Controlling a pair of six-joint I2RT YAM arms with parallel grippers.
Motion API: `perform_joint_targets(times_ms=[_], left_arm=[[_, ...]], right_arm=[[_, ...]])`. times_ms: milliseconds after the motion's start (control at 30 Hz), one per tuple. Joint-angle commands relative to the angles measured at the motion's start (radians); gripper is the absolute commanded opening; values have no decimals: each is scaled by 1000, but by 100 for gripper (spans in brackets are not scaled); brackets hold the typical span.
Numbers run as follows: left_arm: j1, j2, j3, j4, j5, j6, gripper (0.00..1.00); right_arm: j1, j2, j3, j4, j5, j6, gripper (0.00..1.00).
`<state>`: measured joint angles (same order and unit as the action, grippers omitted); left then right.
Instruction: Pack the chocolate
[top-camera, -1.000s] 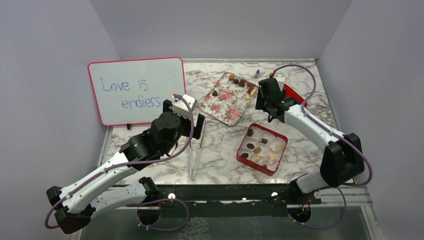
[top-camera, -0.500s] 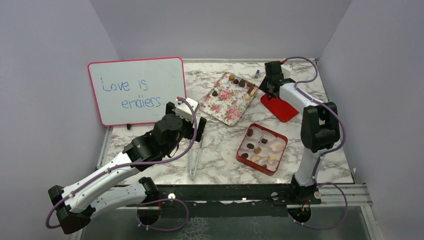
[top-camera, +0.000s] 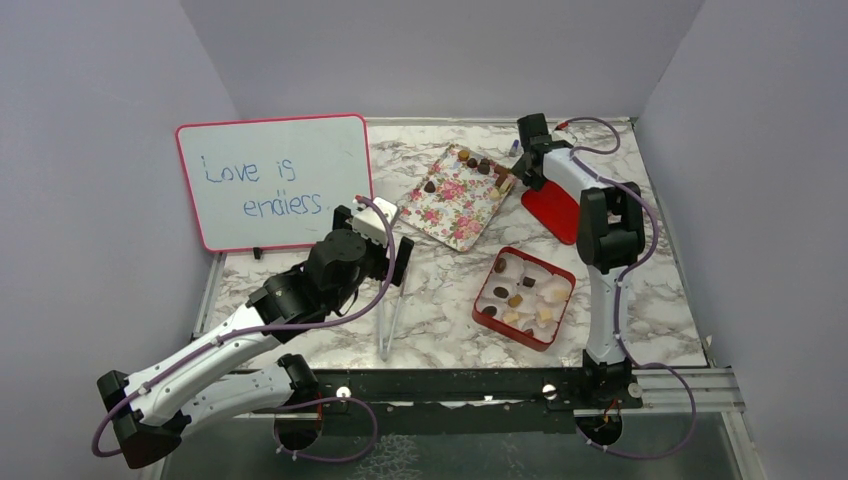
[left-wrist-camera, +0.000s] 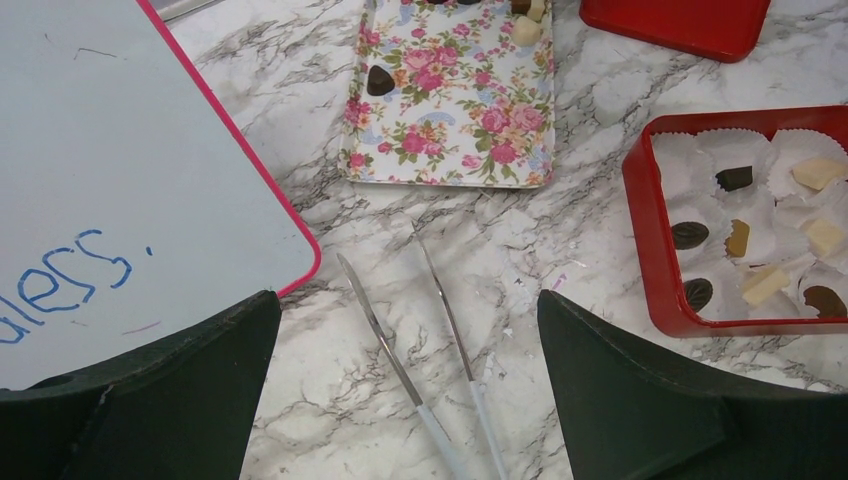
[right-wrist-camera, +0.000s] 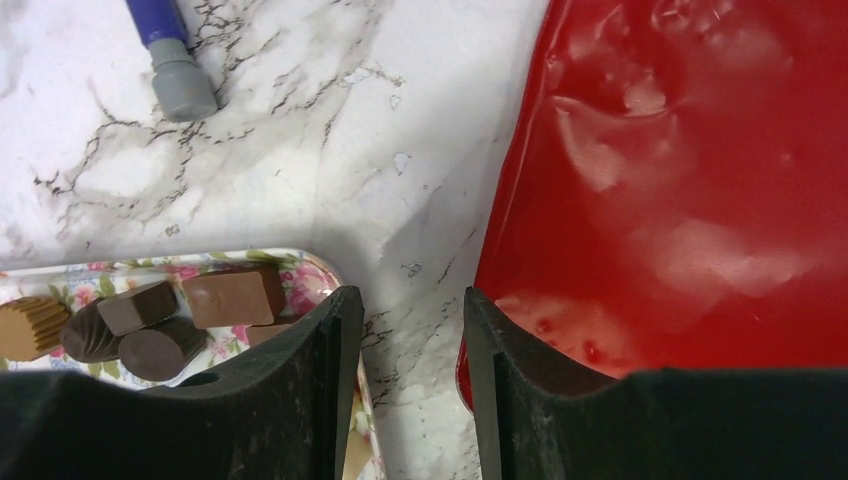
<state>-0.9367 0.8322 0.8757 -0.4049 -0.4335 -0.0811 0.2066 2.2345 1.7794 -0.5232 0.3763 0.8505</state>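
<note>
Brown chocolates (right-wrist-camera: 150, 325) cluster in the tray's (right-wrist-camera: 305, 285) far corner; one milk block (right-wrist-camera: 228, 297) lies lengthwise along its rim. Right gripper (right-wrist-camera: 408, 300), beside that corner, narrowly parted and empty, partly hides further pieces; left gripper (left-wrist-camera: 405, 310) gapes wide.

A white dry-erase board with a pink frame (top-camera: 275, 180) stands at the back left of the marble table. Blue marker handwriting on it runs over two lines: "Love is" above "endless", followed by a dot. The left wrist view shows only the ending "less" on the board's lower corner (left-wrist-camera: 70, 275)
</note>
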Motion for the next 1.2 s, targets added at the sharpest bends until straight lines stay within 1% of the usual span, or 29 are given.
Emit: perform_joint_targets(times_ms=[0,167,400,633,667,733,867,900,1000,1167], left_arm=[[7,-22,-11,27,6,0,99],[7,-19,-10,31,27,2,99],[7,-22,-16,32,39,3,99],[7,-25,-26,34,56,6,99],[7,-26,-27,34,55,8,99],[7,-26,-27,33,52,10,99],[7,-37,-31,34,41,13,99],[7,-39,-33,35,41,15,99],[7,-39,-39,44,58,23,99],[7,-26,-41,48,75,32,99]], right_arm=[[-17,27,43,-80,45,62,47],[-20,41,74,-123,70,73,46],[-22,62,91,-142,75,94,45],[-22,126,132,-175,71,108,38],[-23,132,135,-177,72,108,37],[-23,138,136,-178,68,102,29],[-23,127,141,-170,59,63,3],[-24,116,141,-167,58,50,1],[-24,64,121,-140,49,1,1],[-23,-52,68,-71,17,-146,1]])
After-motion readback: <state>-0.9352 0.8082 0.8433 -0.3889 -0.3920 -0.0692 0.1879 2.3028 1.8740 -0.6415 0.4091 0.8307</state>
